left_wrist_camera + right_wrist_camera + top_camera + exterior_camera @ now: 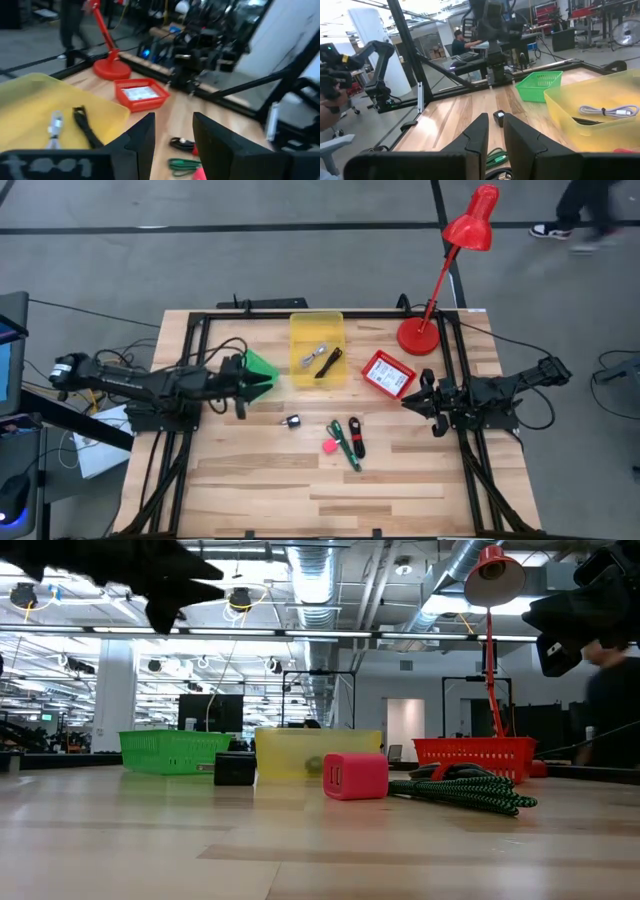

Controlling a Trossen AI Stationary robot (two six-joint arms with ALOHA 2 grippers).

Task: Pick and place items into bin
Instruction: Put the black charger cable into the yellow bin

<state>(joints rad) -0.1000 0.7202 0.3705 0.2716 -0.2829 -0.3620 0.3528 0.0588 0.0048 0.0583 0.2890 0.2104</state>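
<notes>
Left claw (268, 380) hangs over the tabletop (250, 480), right by the green basket (258, 366) and just short of the yellow bin (317, 350). Its fingers (142, 140) stand apart with a clear gap, and there's nothing between them. Right claw (410, 402) hovers near the red basket (387, 373), fingers (477, 135) only narrowly parted, gripping nothing either.

In the bin already: a silver-grey cable (312, 356) and a slim black item (329, 363), side by side. Out on the bare wood between the arms lie a small black block (291, 421), a pink block (331, 446), a green cord (343, 445) and a black-and-red tool (356, 436), the last three bunched close together. The red basket carries a white card packet (139, 93). The red desk lamp (440, 275) stands at the far edge.
</notes>
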